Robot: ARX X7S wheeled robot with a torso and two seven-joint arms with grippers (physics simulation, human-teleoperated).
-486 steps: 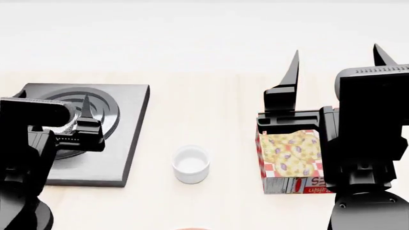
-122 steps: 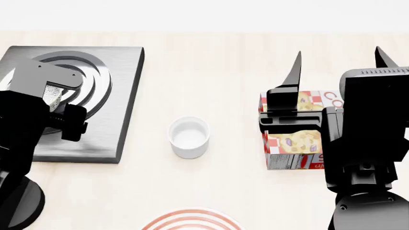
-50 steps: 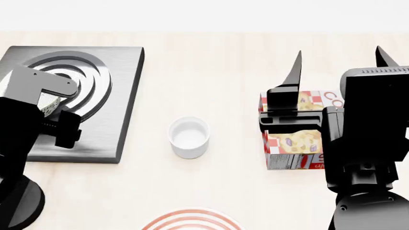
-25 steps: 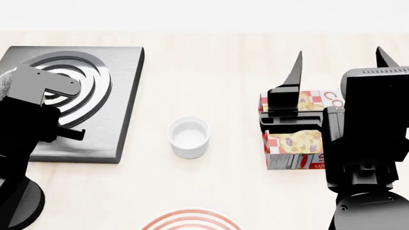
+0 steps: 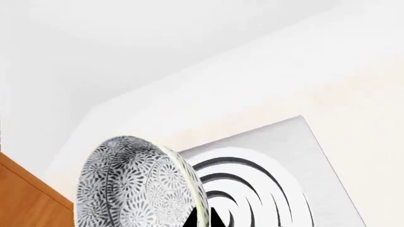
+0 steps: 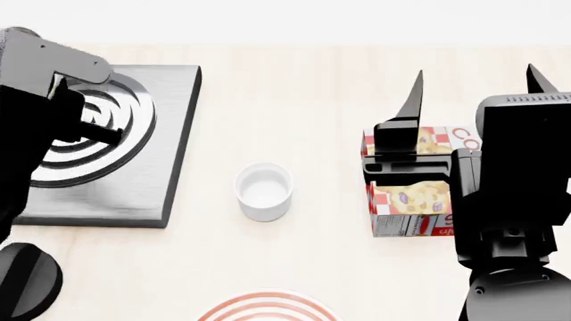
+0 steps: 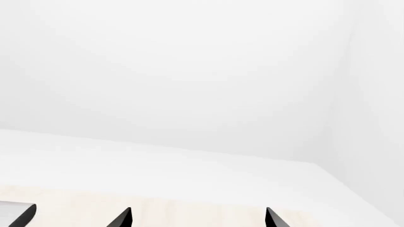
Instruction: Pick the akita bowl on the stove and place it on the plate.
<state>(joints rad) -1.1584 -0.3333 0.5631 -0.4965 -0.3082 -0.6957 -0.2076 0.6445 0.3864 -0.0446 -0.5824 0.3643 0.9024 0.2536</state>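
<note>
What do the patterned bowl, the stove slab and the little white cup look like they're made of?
The akita bowl looks like glazed ceramic, with a fine black-and-white net print and a pale glossy rim. The stove looks like silver-grey brushed metal with sheen on its raised rings. The white cup is probably plain glazed ceramic, smooth and unmarked.

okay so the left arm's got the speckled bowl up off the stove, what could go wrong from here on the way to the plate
1. The akita bowl hangs tilted, gripped only at its rim by the left gripper, so it could slip or swing.
2. The white cup stands between the stove and the plate; a low carry might knock it.
3. Only the plate's edge shows in the head view, so placement may land off-centre.
</note>
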